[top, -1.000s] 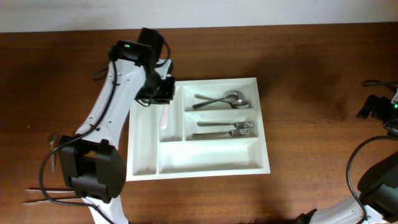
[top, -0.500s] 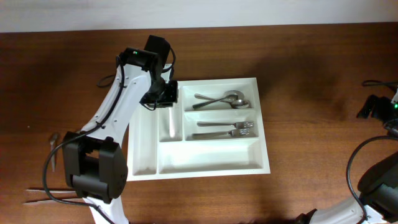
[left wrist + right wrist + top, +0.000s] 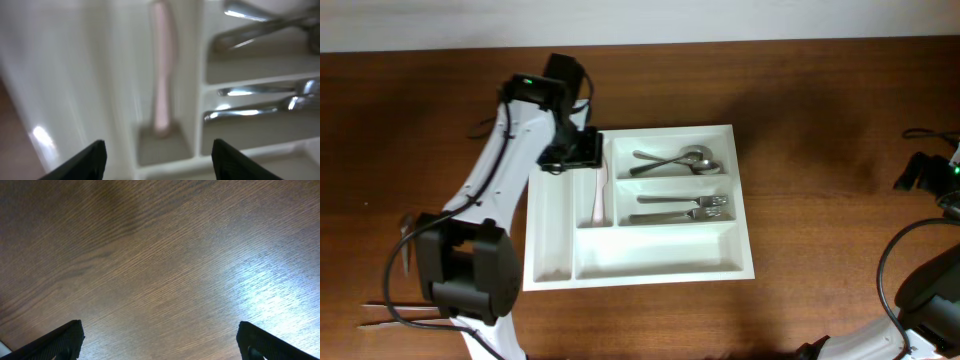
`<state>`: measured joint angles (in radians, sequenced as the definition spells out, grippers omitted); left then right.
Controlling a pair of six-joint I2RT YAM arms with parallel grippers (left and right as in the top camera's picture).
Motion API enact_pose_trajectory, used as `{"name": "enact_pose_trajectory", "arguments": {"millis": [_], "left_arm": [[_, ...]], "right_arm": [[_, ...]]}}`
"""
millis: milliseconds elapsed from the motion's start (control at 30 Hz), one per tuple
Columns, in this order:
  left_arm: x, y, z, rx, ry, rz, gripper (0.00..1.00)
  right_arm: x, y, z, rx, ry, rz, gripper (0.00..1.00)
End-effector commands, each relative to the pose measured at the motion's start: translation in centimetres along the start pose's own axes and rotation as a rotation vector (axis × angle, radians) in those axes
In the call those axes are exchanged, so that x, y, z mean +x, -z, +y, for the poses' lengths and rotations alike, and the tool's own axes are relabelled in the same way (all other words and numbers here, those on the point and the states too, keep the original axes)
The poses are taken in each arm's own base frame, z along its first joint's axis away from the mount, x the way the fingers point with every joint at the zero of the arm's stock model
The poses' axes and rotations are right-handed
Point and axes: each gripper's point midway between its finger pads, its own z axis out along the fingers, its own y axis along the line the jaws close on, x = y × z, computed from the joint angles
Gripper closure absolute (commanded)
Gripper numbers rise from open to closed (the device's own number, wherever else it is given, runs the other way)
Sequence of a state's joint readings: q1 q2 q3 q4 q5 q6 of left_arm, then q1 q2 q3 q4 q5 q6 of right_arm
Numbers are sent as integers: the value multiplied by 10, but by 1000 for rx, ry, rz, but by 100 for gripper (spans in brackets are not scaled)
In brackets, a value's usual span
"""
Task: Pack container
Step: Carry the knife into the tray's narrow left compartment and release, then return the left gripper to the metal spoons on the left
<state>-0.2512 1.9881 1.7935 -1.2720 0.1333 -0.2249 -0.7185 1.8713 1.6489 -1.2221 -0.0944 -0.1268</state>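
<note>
Honestly, no readable text, labels, brand marks or numbers anywhere in these views, not on the white tray, the arms, or the worktop.

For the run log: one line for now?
left gripper open over tray | pink utensil in narrow slot | right gripper open over table

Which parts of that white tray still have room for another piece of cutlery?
The leftmost narrow compartment and the long bottom compartment of the tray lie bare. Crowded: spoons on top, forks below them, a pink utensil in the narrow slot by the left gripper.
</note>
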Motion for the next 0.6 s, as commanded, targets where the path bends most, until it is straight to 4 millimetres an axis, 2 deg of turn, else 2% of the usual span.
{"name": "enact_pose_trajectory", "arguments": {"millis": [0,33,67,100,300,567], "left_arm": [[-12,25,42,-89,9,-38,26],[-10,28,58,-135,25,-30,19],[-8,30,72,-178,45,-23,2],[-6,33,86,-215,65,-16,1],[10,41,148,-262,214,37,1],[33,35,208,-263,361,83,1]], "right_arm": [[1,-2,-1,2,-11,5,1],[1,-2,-1,2,-11,5,1],[1,-2,-1,2,-11,5,1],[0,-2,-1,1,-11,4,1],[1,-2,-1,2,-11,5,1],[1,-2,-1,2,-11,5,1]]}}
